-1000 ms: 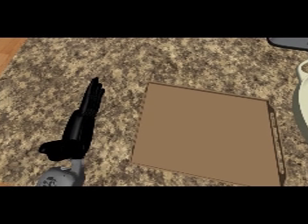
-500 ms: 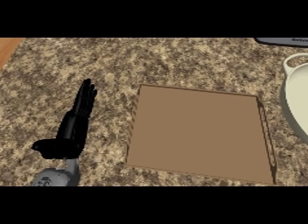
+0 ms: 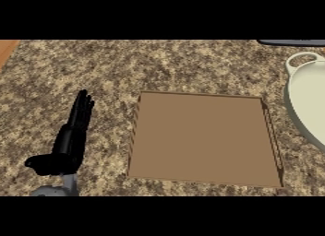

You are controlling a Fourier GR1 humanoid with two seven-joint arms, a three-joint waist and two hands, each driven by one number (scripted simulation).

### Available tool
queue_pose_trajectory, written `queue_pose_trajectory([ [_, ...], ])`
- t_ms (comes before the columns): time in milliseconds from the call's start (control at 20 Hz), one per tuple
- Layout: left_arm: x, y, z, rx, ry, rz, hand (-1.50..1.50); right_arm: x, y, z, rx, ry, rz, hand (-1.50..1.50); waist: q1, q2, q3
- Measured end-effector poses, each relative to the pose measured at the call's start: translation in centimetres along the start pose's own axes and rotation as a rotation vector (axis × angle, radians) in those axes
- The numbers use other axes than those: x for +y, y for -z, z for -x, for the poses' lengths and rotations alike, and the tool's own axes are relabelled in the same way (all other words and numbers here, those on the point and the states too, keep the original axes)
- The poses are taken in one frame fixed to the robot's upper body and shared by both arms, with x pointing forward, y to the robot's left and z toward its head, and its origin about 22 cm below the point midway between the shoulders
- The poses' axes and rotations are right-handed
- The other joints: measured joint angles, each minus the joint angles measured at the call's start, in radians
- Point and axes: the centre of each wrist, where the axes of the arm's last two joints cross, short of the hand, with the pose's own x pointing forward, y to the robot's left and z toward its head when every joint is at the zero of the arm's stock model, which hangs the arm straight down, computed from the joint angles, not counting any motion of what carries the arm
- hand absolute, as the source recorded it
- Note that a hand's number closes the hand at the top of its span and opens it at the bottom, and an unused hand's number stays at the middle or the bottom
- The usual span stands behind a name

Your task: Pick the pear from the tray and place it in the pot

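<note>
One tray (image 3: 205,138), brown, square, low-rimmed, lies flat mid-desk; its inside shows nothing but bare brown floor. One pot (image 3: 314,110), cream, with a loop handle at its upper end, sits at the right edge, cut off by the frame, just beside the tray's right rim but apart from it. One hand in view: the left hand (image 3: 68,143), black, on a grey forearm coming in from the lower left, over the speckled granite desk (image 3: 90,69) to the left of the tray, near its left rim, not touching it. Its fingers (image 3: 81,107) are straight and together, pointing up toward the far side of the desk, thumb sticking out to the left low down; they hold nothing. The pear shows nowhere in the view, not in the tray, not near the fingers, and the visible part of the pot shows only cream interior, so its place cannot be told. The right hand is out of frame. One dark flat object (image 3: 295,42) is cut by the top right edge; a wood strip (image 3: 0,53) shows at the top left corner. Versus half a second ago: more of the pot and its handle are in view, the tray sits about the same, the left hand keeps the same straight pose beside the tray.
</note>
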Motion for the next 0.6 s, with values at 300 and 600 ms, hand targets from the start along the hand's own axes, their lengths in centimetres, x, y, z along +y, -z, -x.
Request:
queue_pose_trajectory([
  [300, 0.4, 0.1, -0.1, 0.007, 0.004, -0.019, 0.00, 3.5, -0.1, 1.7, 0.033, 0.023, -0.127, 1.50, -0.020, -0.005, 0.000],
  [600, 0.3, -0.1, 0.1, 0.010, 0.006, -0.026, 0.00, 7.5, 0.8, 4.6, 0.146, 0.029, -0.269, -1.50, -0.030, -0.007, 0.000],
])
